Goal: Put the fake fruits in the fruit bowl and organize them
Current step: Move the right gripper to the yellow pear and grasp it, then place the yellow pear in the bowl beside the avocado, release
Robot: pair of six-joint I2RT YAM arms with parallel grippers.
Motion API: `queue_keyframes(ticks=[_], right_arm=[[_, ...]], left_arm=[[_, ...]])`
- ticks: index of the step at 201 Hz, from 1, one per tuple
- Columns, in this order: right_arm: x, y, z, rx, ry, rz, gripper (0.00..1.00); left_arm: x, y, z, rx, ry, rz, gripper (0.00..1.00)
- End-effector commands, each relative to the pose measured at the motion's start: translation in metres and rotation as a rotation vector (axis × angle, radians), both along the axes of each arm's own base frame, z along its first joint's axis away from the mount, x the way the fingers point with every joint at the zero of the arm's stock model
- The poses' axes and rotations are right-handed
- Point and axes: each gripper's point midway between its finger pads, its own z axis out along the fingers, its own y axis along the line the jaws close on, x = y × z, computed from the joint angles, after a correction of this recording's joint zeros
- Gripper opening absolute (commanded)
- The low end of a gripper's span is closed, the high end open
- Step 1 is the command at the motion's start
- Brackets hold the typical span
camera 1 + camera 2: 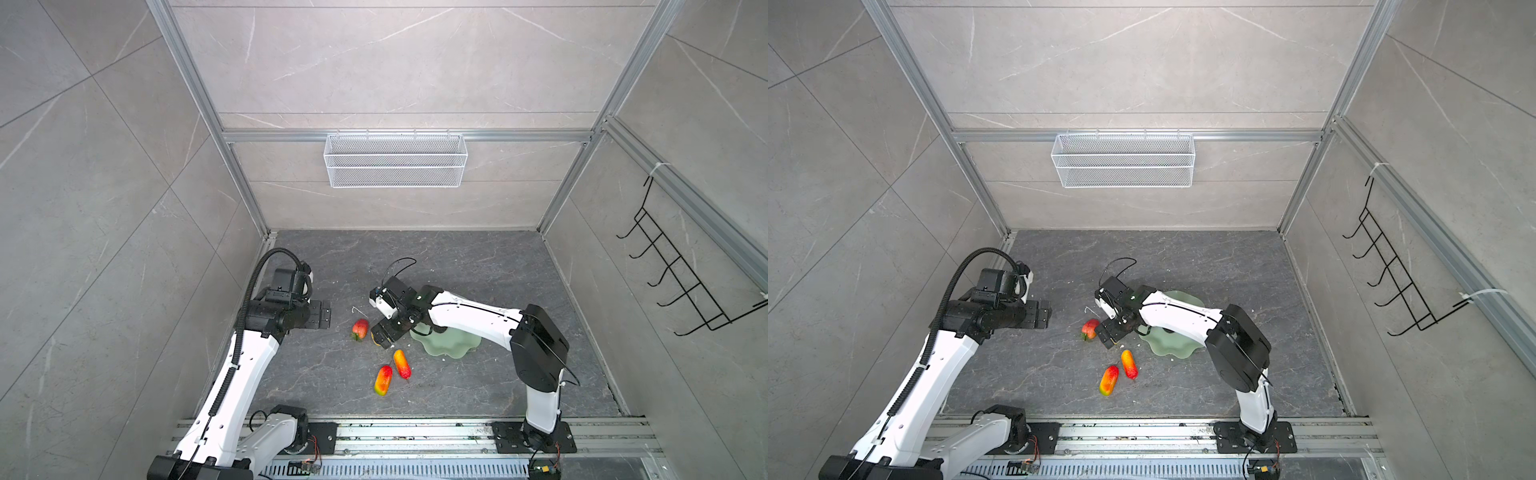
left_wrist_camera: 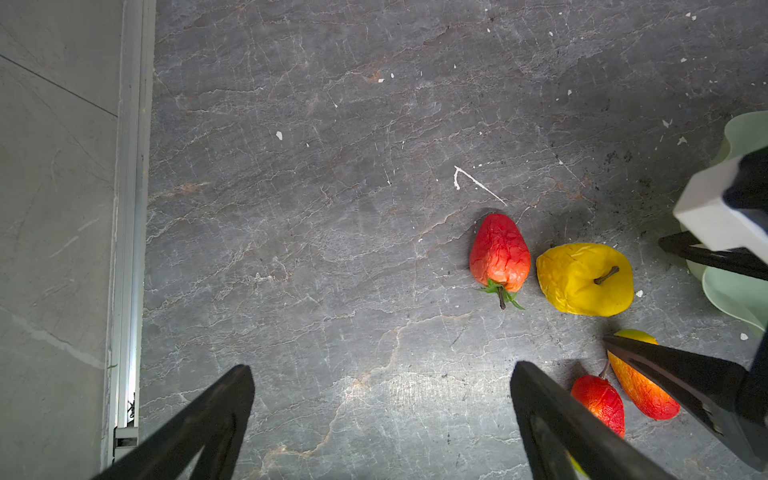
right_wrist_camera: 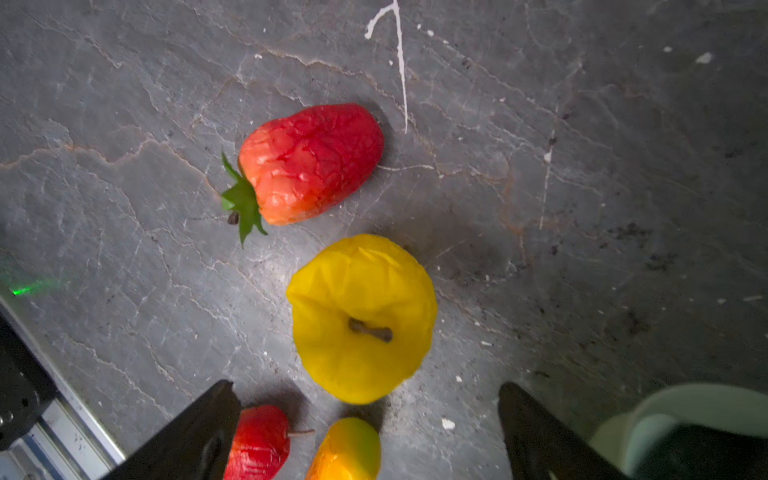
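The pale green fruit bowl (image 1: 455, 345) (image 1: 1173, 347) sits right of centre, partly under my right arm; it holds a dark fruit, partly visible. A red fruit (image 1: 360, 329) (image 3: 311, 164) and a bumpy yellow fruit (image 3: 361, 316) (image 2: 584, 278) lie side by side on the floor left of the bowl. Two elongated red-orange fruits (image 1: 402, 363) (image 1: 383, 380) lie nearer the front. My right gripper (image 1: 380, 338) (image 3: 368, 388) hangs open just above the yellow fruit, hiding most of it in both top views. My left gripper (image 1: 326, 313) (image 2: 382, 374) is open over bare floor, left of the red fruit.
A white wire mesh basket (image 1: 395, 160) hangs on the back wall and a black hook rack (image 1: 681, 270) on the right wall. An aluminium rail (image 1: 415, 432) runs along the front edge. Small white scraps (image 2: 457, 178) dot the dark stone floor.
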Motion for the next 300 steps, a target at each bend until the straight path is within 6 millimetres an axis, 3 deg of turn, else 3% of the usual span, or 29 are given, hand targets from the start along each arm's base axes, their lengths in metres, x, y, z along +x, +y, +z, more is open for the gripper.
queue_keyframes(ticks=[1,89,110,137,171,190,215,245,263,283,300], right_arm=[[0.007,0.019,0.005,0.054,-0.002,-0.003,0.98],[0.010,0.022,-0.027,-0.003,0.040,-0.011,0.80],[0.011,0.022,-0.025,-0.003,0.036,-0.011,0.62],[0.012,0.021,-0.006,0.001,0.014,0.005,0.47],[0.010,0.011,0.055,0.051,-0.068,0.016,0.46],[0.016,-0.016,0.082,0.052,-0.110,-0.035,0.46],[0.035,-0.079,0.094,0.015,-0.132,-0.185,0.46],[0.047,-0.164,0.084,-0.069,-0.131,-0.376,0.46],[0.053,-0.203,0.071,-0.137,-0.128,-0.488,0.46],[0.057,-0.226,0.049,-0.162,-0.076,-0.582,0.46],[0.059,-0.231,0.031,-0.158,-0.040,-0.615,0.46]], left_arm=[[-0.001,0.000,0.005,-0.003,-0.016,0.001,1.00],[-0.001,0.002,0.003,0.008,-0.016,0.003,1.00],[-0.002,0.002,0.003,0.009,-0.018,0.002,1.00],[-0.002,0.003,0.004,0.013,-0.023,0.004,1.00],[-0.001,0.003,0.007,0.015,-0.029,0.000,1.00],[-0.001,0.002,0.008,0.011,-0.031,-0.002,1.00],[0.000,0.001,0.006,0.007,-0.031,-0.004,1.00],[0.003,-0.002,0.006,-0.005,-0.031,-0.012,1.00],[0.006,-0.004,0.007,-0.014,-0.035,-0.017,1.00],[0.009,-0.007,0.007,-0.029,-0.040,-0.026,1.00],[0.010,-0.009,0.008,-0.032,-0.038,-0.029,1.00]])
